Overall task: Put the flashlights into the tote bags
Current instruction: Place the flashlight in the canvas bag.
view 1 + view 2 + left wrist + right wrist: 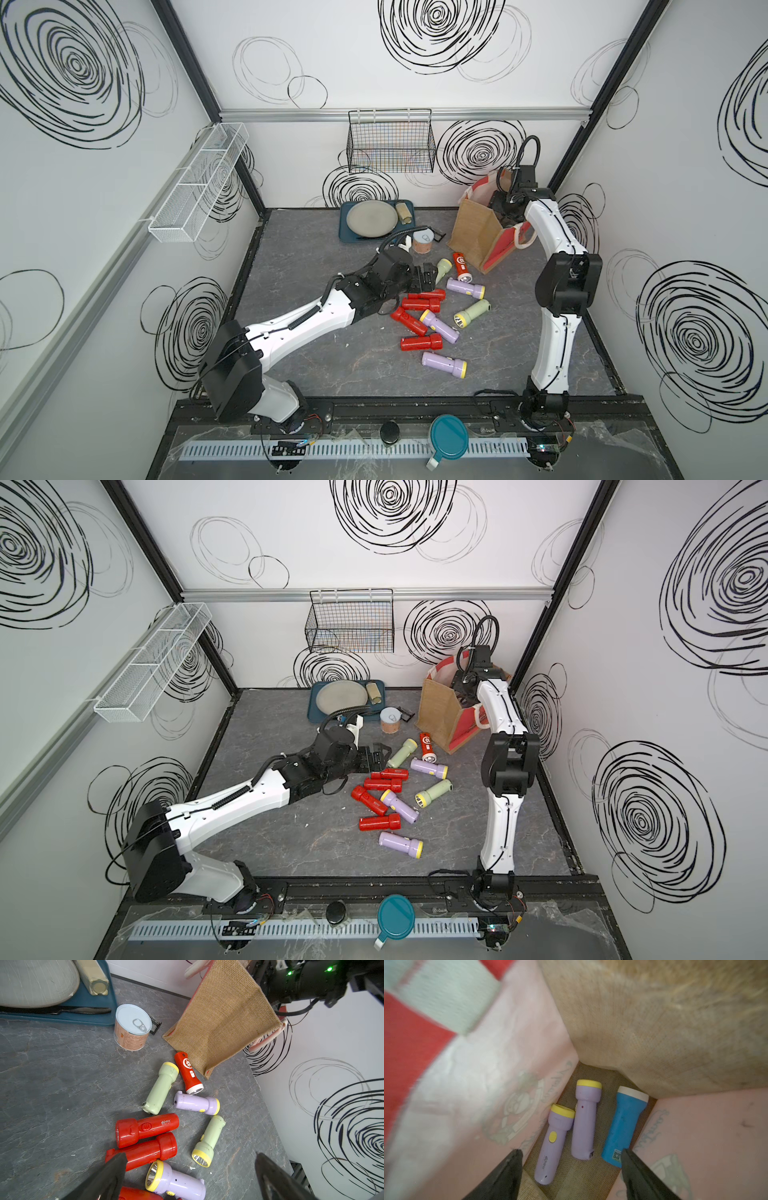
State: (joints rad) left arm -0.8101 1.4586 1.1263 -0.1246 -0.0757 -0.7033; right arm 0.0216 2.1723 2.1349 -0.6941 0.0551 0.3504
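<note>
Grey tabletop [332, 374]; tote bag [654, 1032] holds two lilac flashlights [583, 1122], one blue flashlight [623, 1126]; left fingers [104, 1180], right fingers [502, 1178] spread.

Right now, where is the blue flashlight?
In the right wrist view, the blue flashlight lies inside the jute tote bag, beside a lilac flashlight.

Tin [133, 1028], tray [62, 1018], plate [35, 980], wire basket [390, 141]

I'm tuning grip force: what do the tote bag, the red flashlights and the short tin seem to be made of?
Tote bag: coarse jute-like weave, matte; the open mesh of threads shows.
Red flashlights: hard moulded plastic, glossy; light streaks run along the barrels.
Tin: probably metal, pale satin lid with a pull ring, printed wrap around its side.
</note>
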